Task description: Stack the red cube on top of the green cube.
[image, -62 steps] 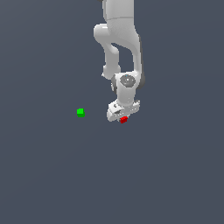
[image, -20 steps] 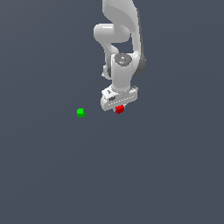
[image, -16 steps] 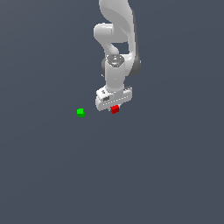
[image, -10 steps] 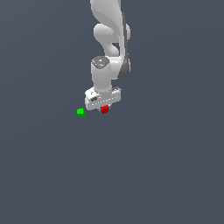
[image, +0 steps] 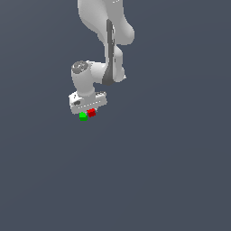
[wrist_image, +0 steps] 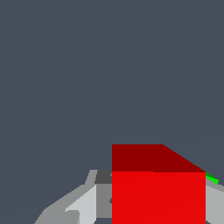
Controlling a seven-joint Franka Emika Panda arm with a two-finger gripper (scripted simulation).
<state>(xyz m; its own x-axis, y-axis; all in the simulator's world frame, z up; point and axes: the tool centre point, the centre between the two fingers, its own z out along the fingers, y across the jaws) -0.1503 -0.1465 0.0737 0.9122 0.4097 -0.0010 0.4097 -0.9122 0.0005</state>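
Over the last three seconds the arm had swung toward the exterior view's left, carrying the red cube (image: 91,112) from well apart from the green cube (image: 83,116) to just beside it. The green cube had not moved. The gripper (image: 90,111) was clamped on the red cube, which sat just under the white hand. In the wrist view the red cube (wrist_image: 158,186) filled the space between the fingers (wrist_image: 83,205), with a sliver of green cube (wrist_image: 211,178) showing past its edge.
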